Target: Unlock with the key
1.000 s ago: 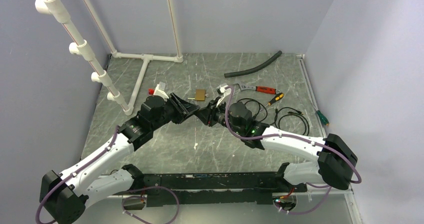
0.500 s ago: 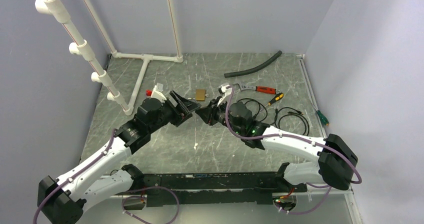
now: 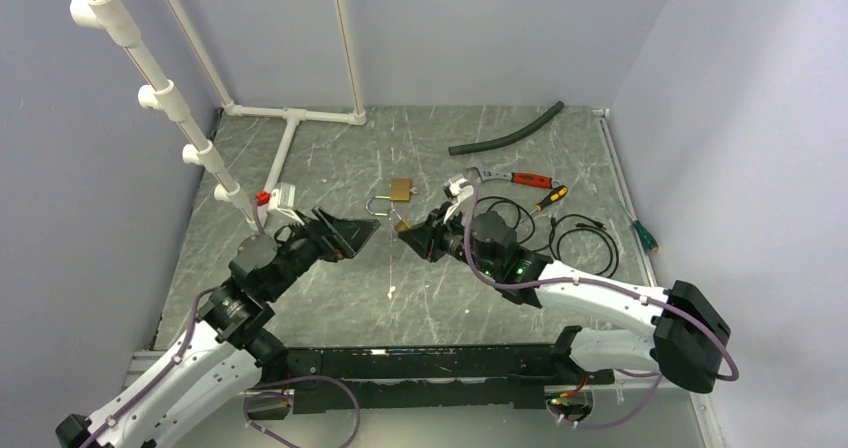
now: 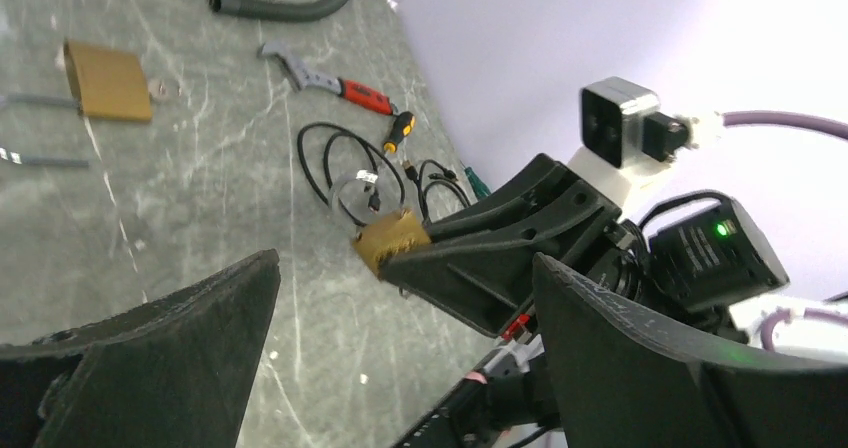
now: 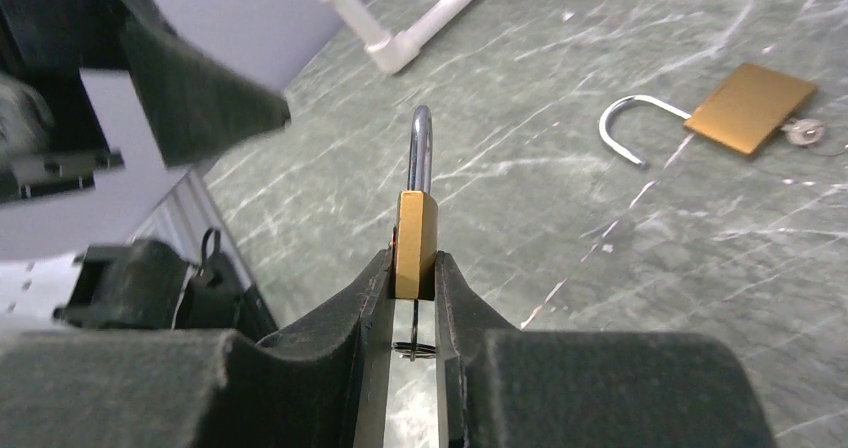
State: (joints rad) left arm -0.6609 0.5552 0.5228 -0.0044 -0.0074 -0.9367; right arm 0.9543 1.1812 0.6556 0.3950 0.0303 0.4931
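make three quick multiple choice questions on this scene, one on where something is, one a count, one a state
1. Where is the padlock with the swung-open shackle?
A. flat on the table
B. held in the air
C. over the table's edge

2. How many brass padlocks show?
A. one
B. two
C. three

3. The left gripper is:
A. open, empty
B. shut, empty
C. shut on a padlock

Answers:
1 A, it lies flat on the marbled surface beyond both grippers.
2 B, one lies on the table and the other padlock is pinched in the right gripper.
3 A, its fingers stand wide apart with nothing between them.
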